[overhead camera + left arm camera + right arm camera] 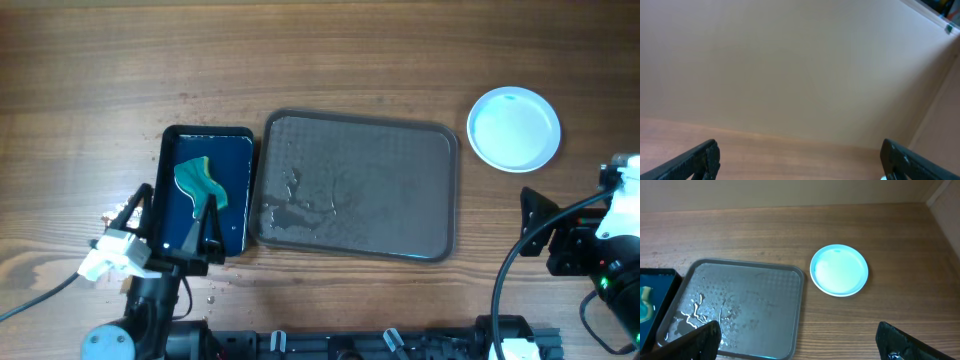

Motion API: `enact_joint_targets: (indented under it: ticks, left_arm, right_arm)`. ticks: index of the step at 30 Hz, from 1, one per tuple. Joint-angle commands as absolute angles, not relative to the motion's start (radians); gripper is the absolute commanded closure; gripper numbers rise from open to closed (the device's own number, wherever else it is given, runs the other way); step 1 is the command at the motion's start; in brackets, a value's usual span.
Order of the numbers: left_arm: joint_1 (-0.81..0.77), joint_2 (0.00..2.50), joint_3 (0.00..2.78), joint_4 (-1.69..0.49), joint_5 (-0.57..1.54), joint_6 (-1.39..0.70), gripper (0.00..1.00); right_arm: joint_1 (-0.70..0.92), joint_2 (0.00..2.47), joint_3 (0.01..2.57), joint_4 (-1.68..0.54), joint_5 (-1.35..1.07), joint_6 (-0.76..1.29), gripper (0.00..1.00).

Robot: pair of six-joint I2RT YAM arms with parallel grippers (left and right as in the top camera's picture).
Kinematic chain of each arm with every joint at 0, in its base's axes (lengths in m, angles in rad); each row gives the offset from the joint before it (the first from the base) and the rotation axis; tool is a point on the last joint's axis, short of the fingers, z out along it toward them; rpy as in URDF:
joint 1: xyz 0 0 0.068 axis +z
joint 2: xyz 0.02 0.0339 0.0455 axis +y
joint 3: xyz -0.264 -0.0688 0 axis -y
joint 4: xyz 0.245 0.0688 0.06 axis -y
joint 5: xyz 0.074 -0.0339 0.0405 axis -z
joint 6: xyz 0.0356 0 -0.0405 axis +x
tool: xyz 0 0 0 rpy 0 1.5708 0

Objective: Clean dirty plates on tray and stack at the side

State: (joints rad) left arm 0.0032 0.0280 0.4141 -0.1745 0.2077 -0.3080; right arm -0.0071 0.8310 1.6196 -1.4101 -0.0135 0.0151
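The large dark grey tray [360,185] lies at the table's middle, wet, with water streaks at its left; no plates are on it. It also shows in the right wrist view [740,305]. White plates [514,128] sit stacked on the wood right of the tray, the top one clean; how many are in the stack cannot be told. The stack shows in the right wrist view [839,270]. My left gripper [178,222] is open and empty at the near end of the small black tray; its fingers frame bare wood and wall [800,160]. My right gripper [797,340] is open and empty, near the table's front right.
A narrow black tray [207,190] with a green-yellow sponge [200,180] in it stands left of the grey tray. Small specks and drops lie on the wood near it. A beige wall rises behind the table.
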Motion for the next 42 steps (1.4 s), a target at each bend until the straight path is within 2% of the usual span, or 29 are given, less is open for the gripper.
enact_joint_targets:
  ticks: [1,7,13,17,42]
  left_arm:
    - [0.012,0.004,0.312,-0.067,0.235,-0.326,0.0]
    - [0.011,0.004,0.086,0.288,0.236,-0.359,0.0]
    - [0.011,0.003,0.006,0.213,0.236,-0.435,0.0]
    - [0.011,0.004,0.006,-0.062,0.239,-0.498,0.0]
    - [0.01,0.005,0.006,-0.057,0.239,-0.483,0.0]
  right_arm:
    - [-0.003,0.832,1.625,-1.408,0.0,0.029,0.0]
    - [-0.003,0.832,1.625,-1.408,0.0,0.029,0.0]
    - [-0.003,0.832,1.625,-1.408,0.0,0.029,0.0]
    - [-0.003,0.832,1.625,-1.408,0.0,0.029,0.0]
    - [-0.003,0.811,1.625,-1.383,0.012,0.025,0.0]
